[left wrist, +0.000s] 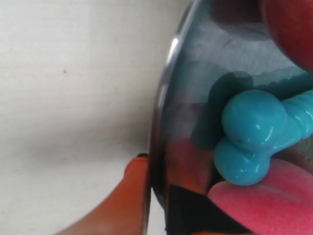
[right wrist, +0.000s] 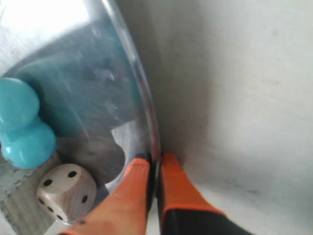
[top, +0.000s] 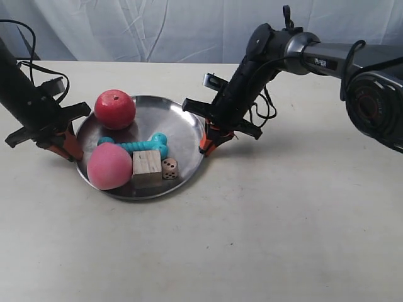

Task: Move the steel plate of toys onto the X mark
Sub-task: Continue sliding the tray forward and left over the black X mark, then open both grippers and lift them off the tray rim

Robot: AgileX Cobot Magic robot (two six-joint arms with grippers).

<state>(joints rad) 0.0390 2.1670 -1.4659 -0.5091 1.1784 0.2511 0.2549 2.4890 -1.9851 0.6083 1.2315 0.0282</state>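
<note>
Left end effector (left wrist: pixel 152 171) and right end effector (right wrist: pixel 154 159) both pinch the shiny round steel plate (top: pixel 170 123) — if I lift unevenly, toys (top: pixel 115 108) spill.

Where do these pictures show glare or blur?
Exterior view: evenly lit and sharp, plate included. Left wrist view: the bone and orange finger are soft, too near. Right wrist view: white glare on the plate, die fairly sharp.

White "PIPER" lettering is printed on the arm at the exterior view's right (top: pixel 315 56).
</note>
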